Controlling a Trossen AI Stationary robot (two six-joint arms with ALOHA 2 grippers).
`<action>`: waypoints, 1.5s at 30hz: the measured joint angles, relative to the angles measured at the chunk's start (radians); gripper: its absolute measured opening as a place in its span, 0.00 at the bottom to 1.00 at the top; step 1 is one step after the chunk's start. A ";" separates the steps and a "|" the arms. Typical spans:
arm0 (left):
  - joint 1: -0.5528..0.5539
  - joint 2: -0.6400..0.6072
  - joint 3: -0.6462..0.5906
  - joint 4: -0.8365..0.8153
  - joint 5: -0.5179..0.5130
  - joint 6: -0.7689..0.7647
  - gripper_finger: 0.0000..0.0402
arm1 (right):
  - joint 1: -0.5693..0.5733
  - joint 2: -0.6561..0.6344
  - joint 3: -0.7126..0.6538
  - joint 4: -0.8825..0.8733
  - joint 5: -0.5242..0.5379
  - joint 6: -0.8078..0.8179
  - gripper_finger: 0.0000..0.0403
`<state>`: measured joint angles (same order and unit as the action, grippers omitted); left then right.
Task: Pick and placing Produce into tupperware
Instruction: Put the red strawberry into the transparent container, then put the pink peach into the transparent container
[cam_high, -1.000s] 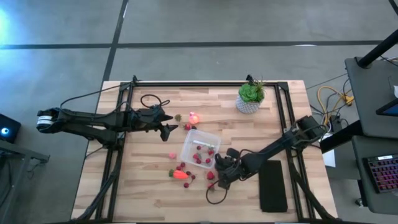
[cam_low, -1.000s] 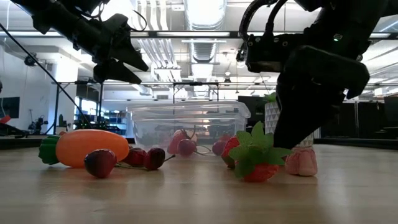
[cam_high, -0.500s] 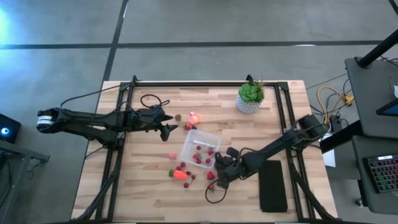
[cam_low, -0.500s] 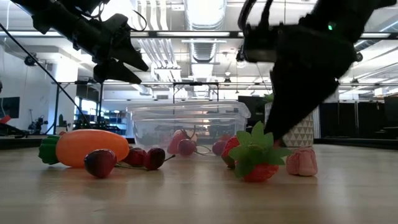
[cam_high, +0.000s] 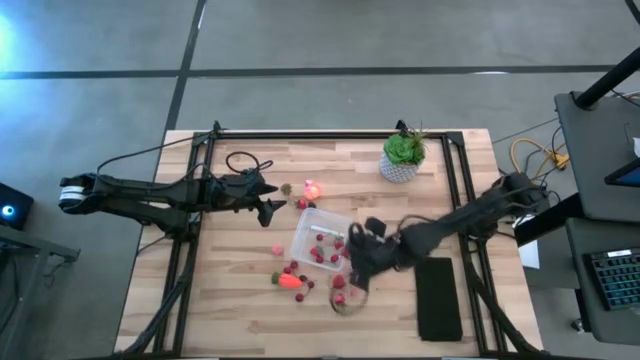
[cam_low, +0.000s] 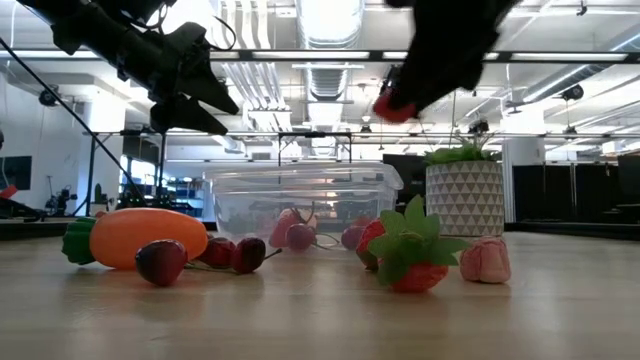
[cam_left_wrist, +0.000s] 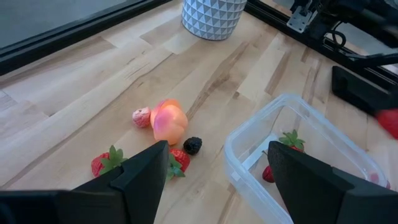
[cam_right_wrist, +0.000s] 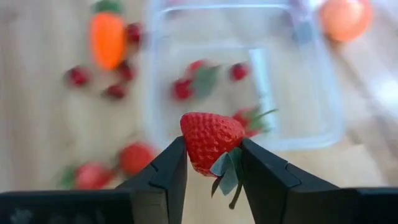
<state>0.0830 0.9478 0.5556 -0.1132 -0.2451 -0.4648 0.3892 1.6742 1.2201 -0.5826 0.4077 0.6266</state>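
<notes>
Right claw (cam_right_wrist: 211, 163) pinches a strawberry (cam_right_wrist: 210, 142) above the wooden table (cam_high: 240, 310).

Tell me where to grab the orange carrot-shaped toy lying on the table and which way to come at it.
Grip the orange carrot-shaped toy across its thick orange middle, coming straight down from above. It lies flat on its side on the wooden table, so its narrow width is probably the easiest span to close on. Small dark red pieces crowd one side, so stay clear of them.
</notes>
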 joint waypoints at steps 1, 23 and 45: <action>0.000 0.000 0.000 0.000 0.000 0.000 0.65 | -0.027 0.009 -0.001 0.008 -0.007 -0.009 0.31; 0.000 0.000 0.000 -0.001 -0.002 -0.001 0.65 | 0.024 0.044 0.053 -0.026 -0.134 -0.060 0.61; 0.000 0.000 0.000 -0.001 -0.002 -0.001 0.65 | 0.315 0.287 0.067 -0.029 0.095 0.372 0.59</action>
<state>0.0830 0.9478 0.5556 -0.1141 -0.2474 -0.4660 0.7040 1.9610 1.2873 -0.6113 0.5022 0.9988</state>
